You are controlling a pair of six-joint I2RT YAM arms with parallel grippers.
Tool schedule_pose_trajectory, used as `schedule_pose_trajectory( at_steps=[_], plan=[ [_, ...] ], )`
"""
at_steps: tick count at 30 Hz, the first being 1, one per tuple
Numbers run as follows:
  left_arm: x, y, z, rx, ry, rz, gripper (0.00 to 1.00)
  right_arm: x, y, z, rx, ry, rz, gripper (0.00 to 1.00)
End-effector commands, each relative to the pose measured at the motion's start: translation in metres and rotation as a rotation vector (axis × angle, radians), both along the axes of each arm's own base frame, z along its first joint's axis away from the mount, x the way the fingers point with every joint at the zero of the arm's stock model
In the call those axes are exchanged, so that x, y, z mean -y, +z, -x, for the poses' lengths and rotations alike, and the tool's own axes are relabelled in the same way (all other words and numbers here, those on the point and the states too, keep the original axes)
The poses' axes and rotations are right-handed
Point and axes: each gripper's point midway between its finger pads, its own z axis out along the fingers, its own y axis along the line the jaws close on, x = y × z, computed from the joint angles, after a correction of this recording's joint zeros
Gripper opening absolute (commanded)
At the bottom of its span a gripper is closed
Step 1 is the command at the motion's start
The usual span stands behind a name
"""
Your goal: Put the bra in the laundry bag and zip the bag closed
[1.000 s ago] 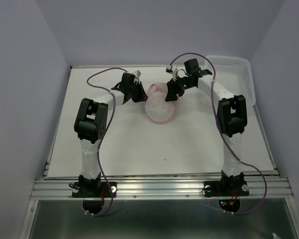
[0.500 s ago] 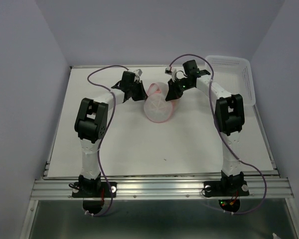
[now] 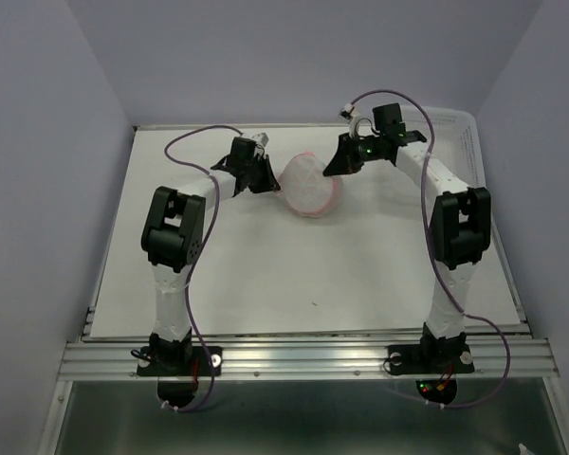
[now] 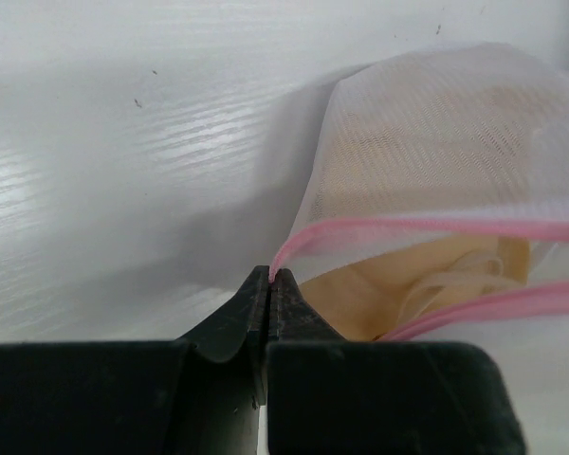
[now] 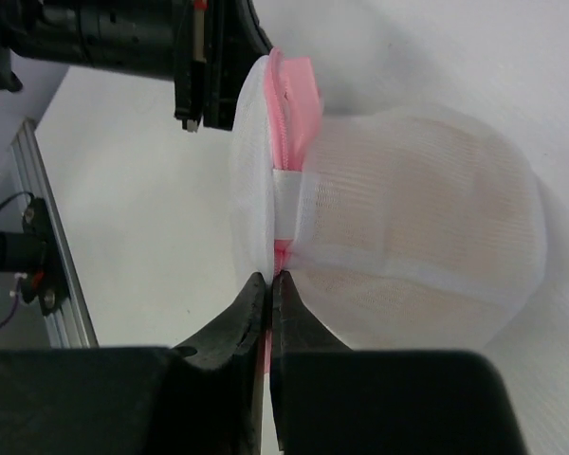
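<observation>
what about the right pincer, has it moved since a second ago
Yes. In the top view the right pincer has risen a little, taking the laundry bag with it.

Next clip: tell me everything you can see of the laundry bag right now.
The bag is a small, rounded pouch of translucent white mesh with pink trim along its mouth. Near the far middle of the table, it is stretched between the arms: the left end effector pinches the trim at one end, the right end effector at the other. The mouth gapes by the left grip, showing the peach bra inside.
</observation>
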Motion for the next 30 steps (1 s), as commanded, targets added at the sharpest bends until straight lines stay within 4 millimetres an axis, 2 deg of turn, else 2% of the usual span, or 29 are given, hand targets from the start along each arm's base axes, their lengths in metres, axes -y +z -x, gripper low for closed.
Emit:
schedule_pose_trajectory(
  at_steps=[1,3,5,7,8,11,12,13,14,16,17,18,19,22,23,26,27,30],
  plan=[
    [0.007,0.027,0.006,0.062,-0.056,0.060,0.00,0.024,0.058,-0.020,0.060,-0.129,-0.146,0.01],
    [0.012,0.040,0.009,0.095,-0.084,0.101,0.00,0.036,0.053,-0.029,0.049,-0.216,-0.151,0.01],
    [0.015,0.050,0.012,0.121,-0.100,0.122,0.06,0.042,0.049,-0.036,0.025,-0.313,-0.141,0.01],
    [0.017,0.059,0.014,0.139,-0.113,0.143,0.30,0.044,0.047,-0.035,0.013,-0.367,-0.163,0.01],
    [0.018,0.064,0.015,0.145,-0.114,0.149,0.63,0.043,0.050,-0.037,0.025,-0.373,-0.182,0.01],
    [0.018,0.079,0.017,0.171,-0.115,0.164,0.85,0.046,0.041,-0.033,-0.048,-0.456,-0.207,0.01],
    [0.018,0.083,0.017,0.177,-0.112,0.169,0.93,0.049,0.045,-0.039,-0.022,-0.487,-0.218,0.01],
    [0.017,0.087,0.019,0.184,-0.111,0.174,0.96,0.053,0.049,-0.041,-0.024,-0.537,-0.223,0.01],
    [0.016,0.096,0.019,0.205,-0.107,0.180,0.98,0.056,0.044,-0.040,-0.048,-0.572,-0.222,0.01],
    [0.016,0.100,0.023,0.210,-0.107,0.185,0.99,0.064,0.046,-0.046,-0.062,-0.674,-0.247,0.01],
    [0.016,0.109,0.024,0.227,-0.105,0.191,0.99,0.062,0.048,-0.040,-0.062,-0.701,-0.258,0.01],
    [0.017,0.117,0.029,0.246,-0.115,0.196,0.99,0.069,0.050,-0.044,-0.073,-0.777,-0.276,0.01],
    [0.024,0.120,0.034,0.256,-0.133,0.198,0.99,0.069,0.052,-0.036,-0.076,-0.807,-0.287,0.01],
    [0.040,0.133,0.048,0.310,-0.191,0.181,0.99,0.069,0.063,-0.037,-0.033,-0.935,-0.301,0.01],
    [0.056,0.144,0.061,0.361,-0.259,0.161,0.99,0.068,0.066,-0.035,-0.030,-0.967,-0.304,0.01],
    [0.077,0.157,0.078,0.439,-0.327,0.123,0.99,0.067,0.077,-0.033,-0.002,-1.051,-0.311,0.01],
    [0.089,0.159,0.088,0.463,-0.371,0.117,0.99,0.062,0.074,-0.031,-0.022,-1.054,-0.303,0.01],
    [0.107,0.158,0.100,0.469,-0.422,0.128,0.98,0.065,0.068,-0.032,-0.077,-1.110,-0.330,0.01]
  ],
)
